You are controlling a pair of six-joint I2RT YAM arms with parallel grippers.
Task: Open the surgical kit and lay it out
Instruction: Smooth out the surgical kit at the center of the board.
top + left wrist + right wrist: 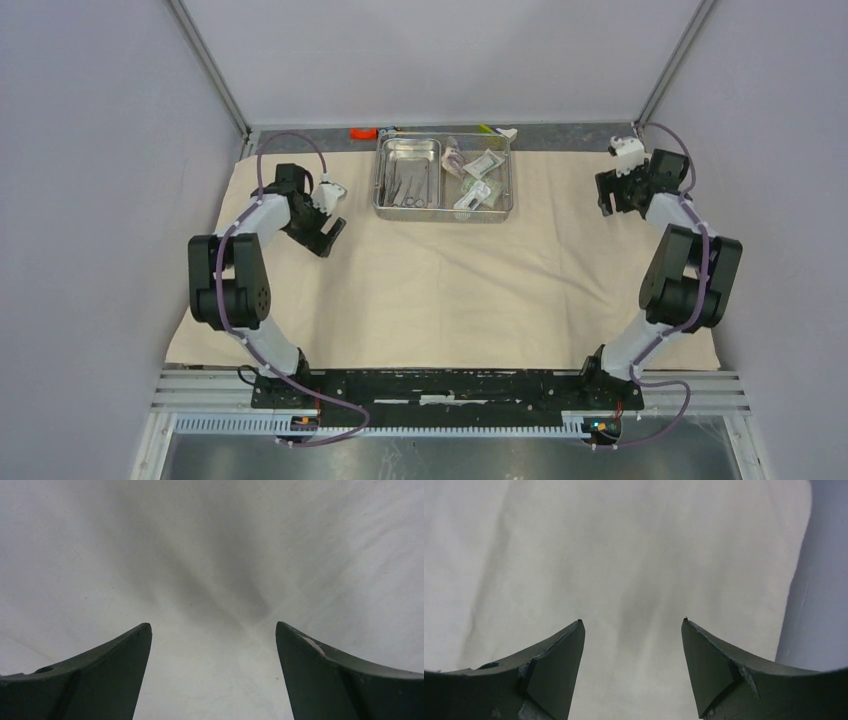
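- Both spread wide and empty, my left gripper and right gripper hung over the flat cloth wrap.
- Steel tray sat far-centre between them, long axis crosswise, nearer my left gripper.
- Instruments lay in its left half, packets in its right.

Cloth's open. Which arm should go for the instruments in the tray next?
Left, probably: the left claw, open, hangs nearer the tray, and the instruments lie in its left half. The right claw is farther.
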